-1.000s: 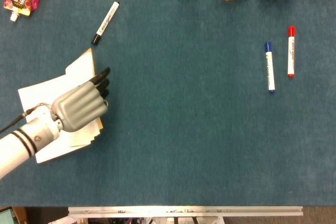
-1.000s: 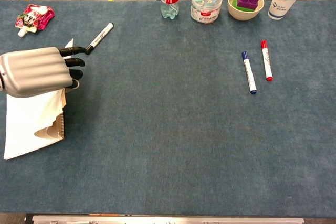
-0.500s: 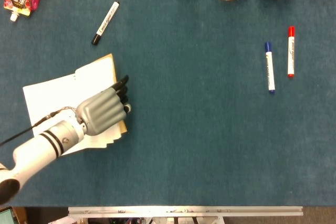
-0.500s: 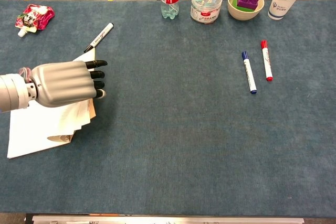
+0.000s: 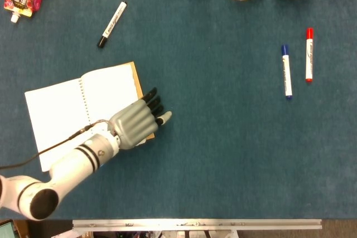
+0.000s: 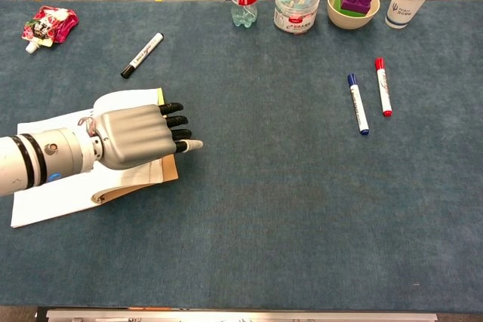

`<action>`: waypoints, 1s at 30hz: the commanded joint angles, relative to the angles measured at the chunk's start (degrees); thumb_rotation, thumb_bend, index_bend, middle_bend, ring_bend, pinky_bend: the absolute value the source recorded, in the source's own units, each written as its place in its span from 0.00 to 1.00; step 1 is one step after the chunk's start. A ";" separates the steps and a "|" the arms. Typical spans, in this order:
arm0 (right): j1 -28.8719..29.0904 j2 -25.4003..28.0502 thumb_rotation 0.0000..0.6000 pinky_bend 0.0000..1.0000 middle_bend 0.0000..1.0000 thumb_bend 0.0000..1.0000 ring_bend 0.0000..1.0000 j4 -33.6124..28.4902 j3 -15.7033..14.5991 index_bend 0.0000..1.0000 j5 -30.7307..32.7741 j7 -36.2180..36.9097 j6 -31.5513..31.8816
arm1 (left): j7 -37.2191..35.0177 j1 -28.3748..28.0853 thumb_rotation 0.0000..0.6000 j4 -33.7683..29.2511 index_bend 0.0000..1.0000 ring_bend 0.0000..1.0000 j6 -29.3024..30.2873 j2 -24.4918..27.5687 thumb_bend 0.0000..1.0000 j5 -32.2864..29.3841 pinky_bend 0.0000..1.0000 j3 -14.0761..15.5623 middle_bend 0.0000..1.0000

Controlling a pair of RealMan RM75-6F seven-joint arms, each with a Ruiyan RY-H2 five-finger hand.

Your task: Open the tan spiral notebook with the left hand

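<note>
Over the last second the pages have been swept rightward and the left hand [image 5: 135,125] has been carried across to the notebook's right edge. The tan spiral notebook [image 5: 83,104] now lies open flat on the bench [image 5: 223,137], left of centre. The fingers [image 6: 175,121] are extended, grasping nothing. Thin, floppy sheets are best lifted at their free edge.
</note>
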 commanded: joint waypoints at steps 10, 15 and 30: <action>-0.07 0.12 1.00 0.27 0.27 0.23 0.15 0.07 0.06 0.24 -0.31 0.35 0.26 | -9.36 -2.35 1.00 -0.77 0.00 0.06 5.01 -1.22 0.55 -1.39 0.06 -1.14 0.11; 0.15 0.35 1.00 0.27 0.27 0.23 0.15 0.05 -0.01 0.24 -0.24 0.34 -0.37 | -19.30 2.79 1.00 -2.85 0.00 0.06 11.62 2.71 0.55 8.21 0.06 -0.98 0.11; 1.67 1.62 1.00 0.27 0.27 0.23 0.15 -2.67 0.16 0.24 0.14 -3.09 -3.03 | -46.54 24.13 1.00 7.06 0.00 0.06 34.78 8.16 0.55 20.53 0.06 2.34 0.10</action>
